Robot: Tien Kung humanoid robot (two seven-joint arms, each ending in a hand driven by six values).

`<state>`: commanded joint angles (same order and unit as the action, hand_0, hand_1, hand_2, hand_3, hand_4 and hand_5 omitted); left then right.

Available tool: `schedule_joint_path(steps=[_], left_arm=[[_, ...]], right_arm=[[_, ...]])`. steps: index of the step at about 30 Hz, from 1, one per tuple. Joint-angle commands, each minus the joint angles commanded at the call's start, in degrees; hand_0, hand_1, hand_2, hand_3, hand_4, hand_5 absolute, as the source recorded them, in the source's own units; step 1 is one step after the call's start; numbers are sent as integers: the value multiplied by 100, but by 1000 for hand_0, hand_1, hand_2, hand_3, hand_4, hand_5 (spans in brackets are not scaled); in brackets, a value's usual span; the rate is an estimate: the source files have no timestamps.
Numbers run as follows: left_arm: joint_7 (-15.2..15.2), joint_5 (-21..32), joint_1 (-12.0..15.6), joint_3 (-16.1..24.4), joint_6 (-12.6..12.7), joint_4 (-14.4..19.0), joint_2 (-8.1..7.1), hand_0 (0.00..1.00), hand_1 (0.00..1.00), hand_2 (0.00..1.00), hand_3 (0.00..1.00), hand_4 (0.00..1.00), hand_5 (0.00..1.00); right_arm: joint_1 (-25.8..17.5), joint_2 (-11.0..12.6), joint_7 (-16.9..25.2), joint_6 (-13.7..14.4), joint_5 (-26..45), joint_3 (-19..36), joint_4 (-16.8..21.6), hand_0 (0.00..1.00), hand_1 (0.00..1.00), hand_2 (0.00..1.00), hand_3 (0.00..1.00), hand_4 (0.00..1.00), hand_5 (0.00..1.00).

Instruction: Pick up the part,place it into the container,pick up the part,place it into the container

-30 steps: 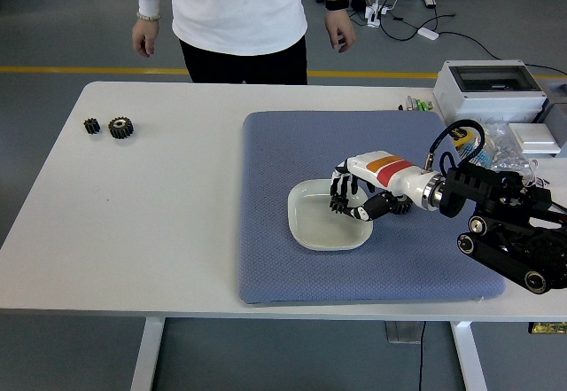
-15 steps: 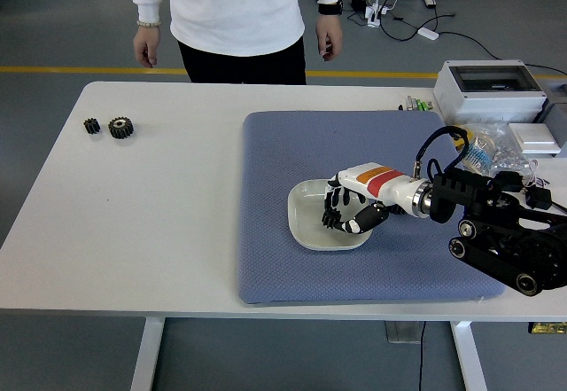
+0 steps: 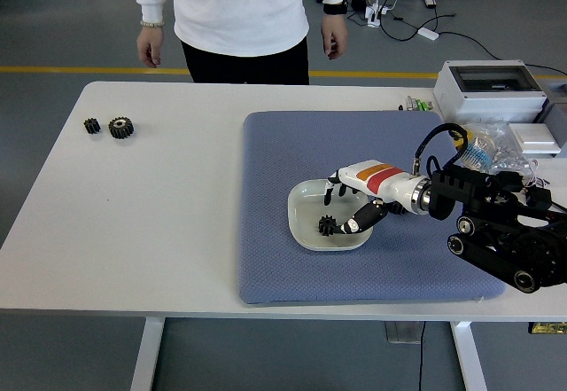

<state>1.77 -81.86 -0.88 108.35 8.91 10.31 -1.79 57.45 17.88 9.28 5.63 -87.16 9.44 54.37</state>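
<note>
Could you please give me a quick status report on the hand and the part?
Right robot hand open over the white square dish. Small black gear lying in the dish, released. Two more black gears waiting far left on the table. Nothing in the way.

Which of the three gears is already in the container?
The small black gear lying in the white dish on the blue mat, just under the right hand. The other two gears sit side by side on the bare table's far left.

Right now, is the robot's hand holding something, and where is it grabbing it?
Nothing. The right hand is open over the white bowl, and the small black gear lies loose inside it.
</note>
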Motion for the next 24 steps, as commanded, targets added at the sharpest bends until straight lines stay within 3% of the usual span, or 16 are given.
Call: schedule_joint_path(steps=[7,8,10,17,24], left_arm=[[-6,-2,0,3,-1,0,-12,737,709,751,620,756,704],[-7,-2,0,3,-1,0,-12,737,708,751,619,756,705],[-8,7,-4,-3,-2,0,-11,737,708,751,619,756,705],[-9,6,-4,-1,-2,0,-19,737,708,751,620,756,705],[-16,65,-17,-60,-14,0,-37,736,708,751,619,755,704]], right_arm=[[7,302,-55,-75,-233,482,151,508,608,718,581,876,285],[4,323,-65,-89,-266,524,148,508,605,705,584,911,333],[-19,377,-94,-157,-389,653,65,508,605,705,584,911,333],[-177,561,-171,-487,-666,987,-466,516,605,704,584,915,337],[-246,563,-42,-524,-576,1014,-1110,557,624,746,598,920,331]])
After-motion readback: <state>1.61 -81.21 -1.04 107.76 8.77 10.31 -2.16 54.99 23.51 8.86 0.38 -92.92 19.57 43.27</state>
